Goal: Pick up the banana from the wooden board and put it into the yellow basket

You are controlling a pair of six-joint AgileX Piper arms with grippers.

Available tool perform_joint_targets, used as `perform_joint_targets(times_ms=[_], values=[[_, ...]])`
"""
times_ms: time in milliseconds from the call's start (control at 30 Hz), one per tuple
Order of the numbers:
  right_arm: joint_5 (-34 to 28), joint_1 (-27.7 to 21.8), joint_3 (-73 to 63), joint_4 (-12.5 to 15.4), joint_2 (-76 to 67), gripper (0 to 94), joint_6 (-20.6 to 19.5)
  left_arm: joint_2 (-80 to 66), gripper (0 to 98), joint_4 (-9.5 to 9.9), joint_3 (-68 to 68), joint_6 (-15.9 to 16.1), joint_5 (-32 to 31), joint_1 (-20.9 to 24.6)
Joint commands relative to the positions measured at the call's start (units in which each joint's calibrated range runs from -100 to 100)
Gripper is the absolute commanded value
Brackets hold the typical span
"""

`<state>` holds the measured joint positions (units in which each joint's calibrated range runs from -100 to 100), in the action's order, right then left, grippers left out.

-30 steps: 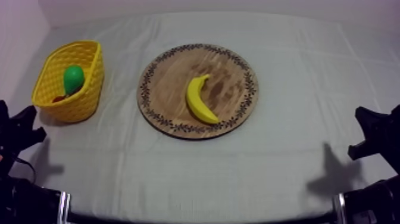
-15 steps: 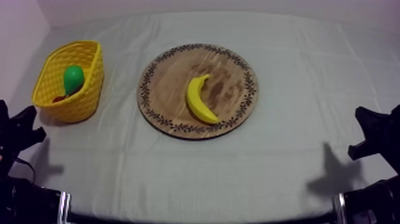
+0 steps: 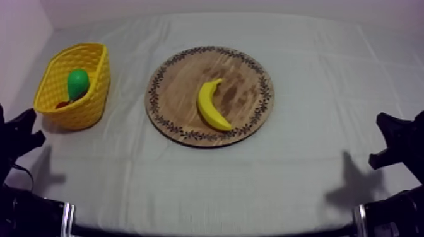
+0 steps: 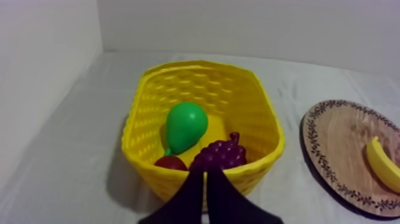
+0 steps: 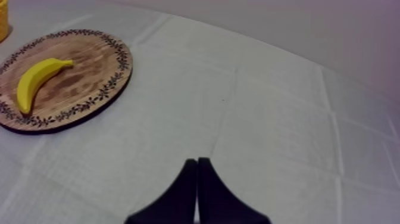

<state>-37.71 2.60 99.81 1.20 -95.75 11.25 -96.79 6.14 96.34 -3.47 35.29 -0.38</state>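
grey-white cloth (image 3: pixel 265 176); banana (image 3: pixel 211 104) lies on wooden board (image 3: pixel 246 75), yellow basket (image 3: pixel 88 107) apart.

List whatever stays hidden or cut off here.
- Small red fruit: left wrist view, lower part behind the near wall of the yellow basket.
- Banana: left wrist view, far end cut off by the picture edge.
- Wooden board: right wrist view, one side cut off by the edge.

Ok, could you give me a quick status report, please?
Left gripper shut, empty, before the yellow basket; right gripper shut, empty, over cloth. Banana on the wooden board, untouched. Nothing in the way; basket holds pear, grapes, small red fruit.
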Motion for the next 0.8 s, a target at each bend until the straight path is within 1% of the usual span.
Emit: perform_joint_targets(times_ms=[0,300,433,600,767], values=[[0.05,0.00,-0.03,-0.01,0.00,0.3,0.01,2.10,0.0,0.22,-1.89,-0.61,0.06,-0.19],[0.05,0.00,-0.03,-0.01,0.00,0.3,0.01,15.48,0.0,0.65,-18.45,-2.76,2.69,-2.62],[0.05,0.00,-0.03,-0.01,0.00,0.3,0.01,23.00,0.0,1.26,-28.02,-3.64,5.64,-4.34],[0.05,0.00,-0.03,-0.01,0.00,0.3,0.01,33.03,0.0,1.62,-41.18,-3.93,10.27,-6.61],[0.05,0.00,-0.03,-0.01,0.00,0.3,0.01,42.35,0.0,2.64,-54.17,-5.18,13.55,-9.12]])
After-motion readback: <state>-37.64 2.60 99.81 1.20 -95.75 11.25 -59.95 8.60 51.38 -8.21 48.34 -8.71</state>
